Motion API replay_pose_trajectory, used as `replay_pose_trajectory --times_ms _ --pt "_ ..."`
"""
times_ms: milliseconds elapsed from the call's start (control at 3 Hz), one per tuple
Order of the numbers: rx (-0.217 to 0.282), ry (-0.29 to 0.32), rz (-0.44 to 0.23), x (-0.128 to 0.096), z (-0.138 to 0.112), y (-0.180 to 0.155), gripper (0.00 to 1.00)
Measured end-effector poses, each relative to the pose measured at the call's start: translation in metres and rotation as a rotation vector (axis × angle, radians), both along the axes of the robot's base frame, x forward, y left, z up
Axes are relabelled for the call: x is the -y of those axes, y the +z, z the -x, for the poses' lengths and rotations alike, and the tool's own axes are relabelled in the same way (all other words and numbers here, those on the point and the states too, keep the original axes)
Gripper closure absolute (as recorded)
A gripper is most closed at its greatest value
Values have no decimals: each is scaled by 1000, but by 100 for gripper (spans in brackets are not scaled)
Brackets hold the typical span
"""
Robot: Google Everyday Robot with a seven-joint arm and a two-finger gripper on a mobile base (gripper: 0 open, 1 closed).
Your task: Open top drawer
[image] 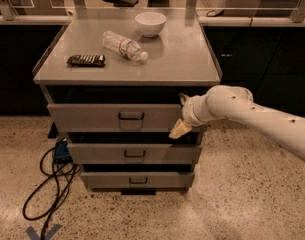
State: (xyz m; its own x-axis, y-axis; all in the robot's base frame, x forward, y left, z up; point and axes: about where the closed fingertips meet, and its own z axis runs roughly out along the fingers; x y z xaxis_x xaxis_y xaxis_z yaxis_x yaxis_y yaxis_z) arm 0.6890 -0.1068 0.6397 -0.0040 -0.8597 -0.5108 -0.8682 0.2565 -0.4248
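Gripper [181, 114] at top drawer [117, 117] (right end).

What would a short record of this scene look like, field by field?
Task thing: tall-fronted grey metal top drawer, small black centre handle
Drawer state: dark gap above its front; inside not visible
Gripper: gripper of the white arm, at the drawer front's right edge
On top: white bowl, clear plastic bottle lying down, dark flat packet
Floor: black cable at left

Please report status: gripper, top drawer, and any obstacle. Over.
Gripper at right end of top drawer front. Drawer barely out, handle untouched. Cables on floor left, beside cabinet.
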Motion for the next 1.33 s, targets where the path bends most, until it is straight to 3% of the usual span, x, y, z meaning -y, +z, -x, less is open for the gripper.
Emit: replay_pose_trajectory --times_ms 1000,1333 --pt "0 0 0 0 0 0 89" --pt "0 0 0 0 0 9 100"
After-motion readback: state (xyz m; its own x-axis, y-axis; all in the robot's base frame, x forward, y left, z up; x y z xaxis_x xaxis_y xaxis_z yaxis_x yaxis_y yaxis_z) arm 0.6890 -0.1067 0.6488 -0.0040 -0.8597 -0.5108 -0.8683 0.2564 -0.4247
